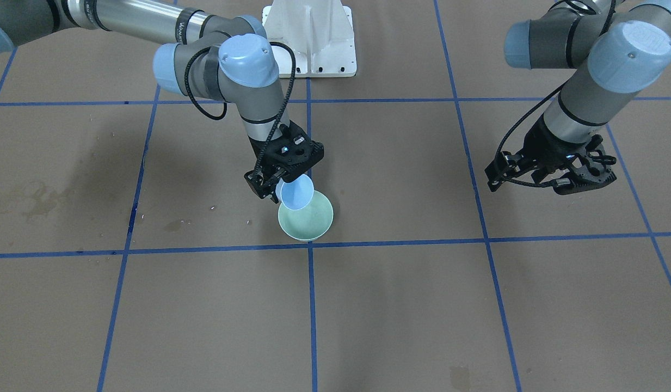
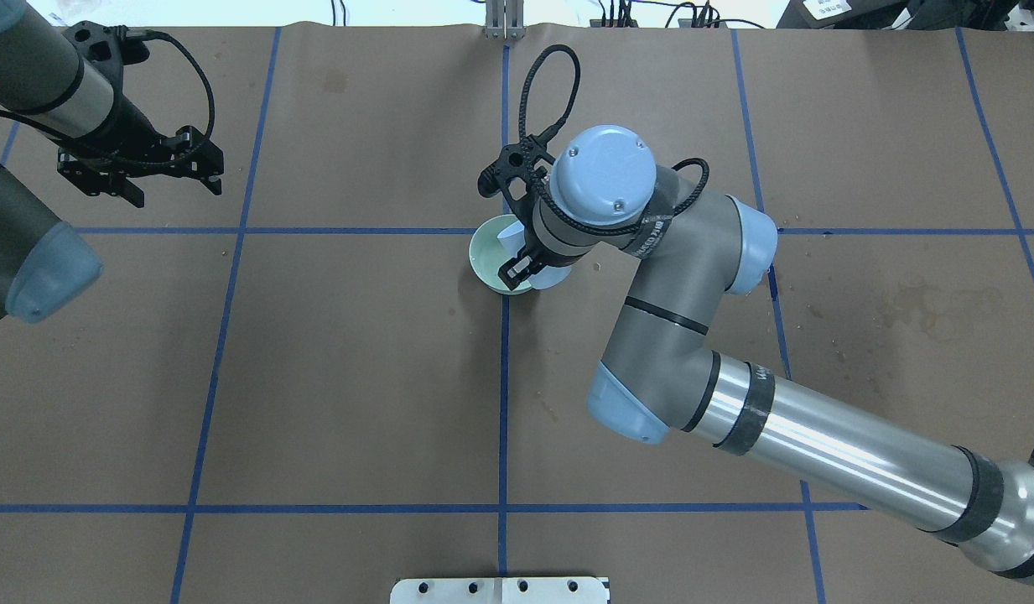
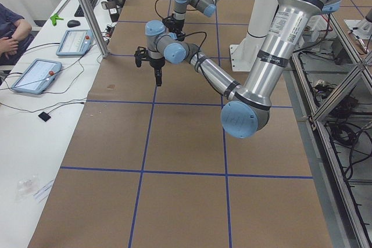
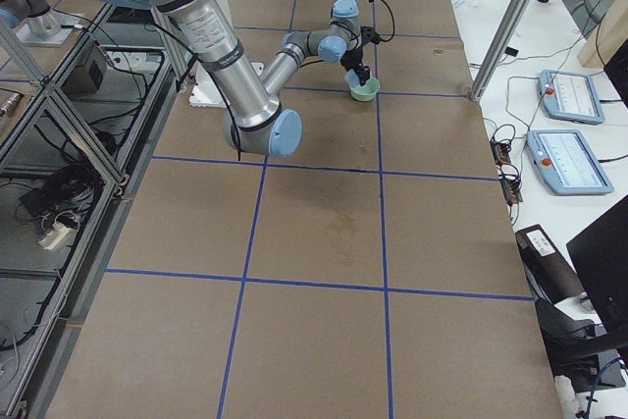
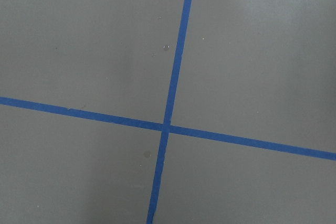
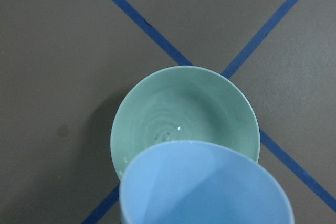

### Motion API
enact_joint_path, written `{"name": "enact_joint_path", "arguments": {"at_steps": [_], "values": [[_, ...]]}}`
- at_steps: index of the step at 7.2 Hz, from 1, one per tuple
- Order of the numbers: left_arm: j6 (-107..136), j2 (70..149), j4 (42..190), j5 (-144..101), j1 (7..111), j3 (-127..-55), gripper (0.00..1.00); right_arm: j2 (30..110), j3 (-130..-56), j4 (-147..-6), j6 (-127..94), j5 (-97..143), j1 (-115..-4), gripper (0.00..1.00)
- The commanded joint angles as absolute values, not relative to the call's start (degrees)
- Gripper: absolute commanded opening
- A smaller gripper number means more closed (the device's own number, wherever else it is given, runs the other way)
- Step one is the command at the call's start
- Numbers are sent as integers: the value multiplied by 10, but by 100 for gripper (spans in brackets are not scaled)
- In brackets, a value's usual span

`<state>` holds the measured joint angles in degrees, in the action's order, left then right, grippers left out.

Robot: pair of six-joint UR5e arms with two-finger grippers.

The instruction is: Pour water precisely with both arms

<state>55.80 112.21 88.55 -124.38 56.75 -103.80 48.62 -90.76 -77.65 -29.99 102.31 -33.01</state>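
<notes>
Holds the blue cup (image 1: 298, 195) tight in the right gripper (image 1: 281, 177), tipped with its mouth just over the green bowl (image 1: 309, 224) right below. Shows tiny glints of water (image 6: 168, 135) on the bowl's bottom. Leaves the left gripper (image 2: 174, 180) open, empty and far off to the side.

We see a table (image 2: 357, 377) covered in brown paper and gridded with blue tape lines (image 2: 504, 419). From overhead, a green bowl (image 2: 485, 260) sits upright just at 6 o'clock of the upper middle crossing. A white pedestal base (image 2: 500, 590) is at the 6 o'clock edge, and a faint stain (image 2: 936, 306) lies toward 3 o'clock.
</notes>
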Motion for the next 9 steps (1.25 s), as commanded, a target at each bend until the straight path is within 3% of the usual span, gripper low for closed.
{"name": "enact_joint_path", "arguments": {"at_steps": [1,3,5,9], "values": [[558,1122,885,-1245,568,-1038,100,523,-989,-744,-379,948,-337,0],[558,1123,885,-1245,567,-1038,100,597,-1080,-747,-465,873,-351,0],[561,1122,885,-1245,568,-1044,100,743,-1170,-751,-469,867,-417,0],[567,1121,882,-1245,568,-1057,100,942,-1211,-744,-625,710,-457,0]]}}
